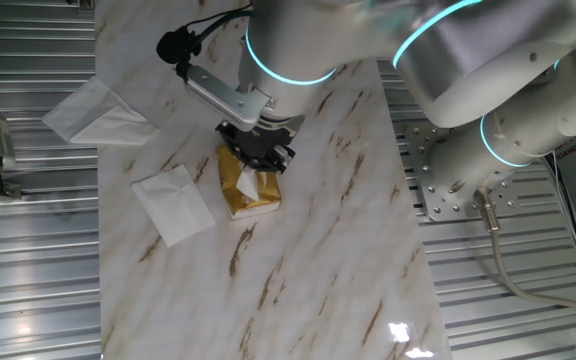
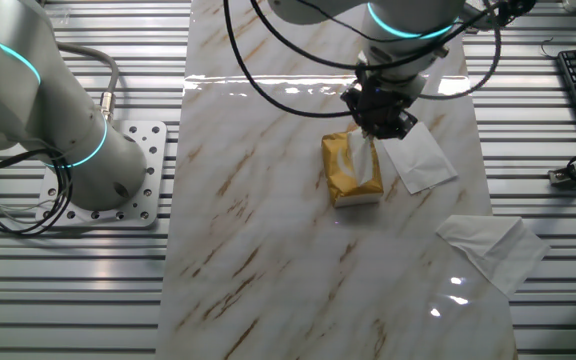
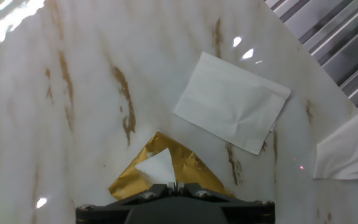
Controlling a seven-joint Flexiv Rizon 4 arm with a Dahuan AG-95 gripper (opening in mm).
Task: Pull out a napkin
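A golden-yellow packet [image 1: 238, 192] lies on the marble table; it also shows in the other fixed view [image 2: 344, 180] and at the bottom of the hand view [image 3: 185, 163]. The napkin [image 2: 366, 160], a small white sheet, rises out of the packet's slot up to my fingers; it also shows in one fixed view [image 1: 249, 186] and the hand view [image 3: 156, 168]. My gripper [image 1: 259, 152] hangs just above the packet's far end, also seen in the other fixed view [image 2: 378, 122]. In the hand view the gripper [image 3: 174, 185] has its jaws closed together on the napkin's tip.
A flat square white napkin [image 1: 173, 203] lies on the table beside the packet, also in the other views [image 2: 418, 158] [image 3: 232, 102]. A big white napkin with a pointed corner [image 1: 96, 113] [image 2: 493, 250] [image 3: 350, 149] overhangs the table edge. Ribbed metal surrounds the table.
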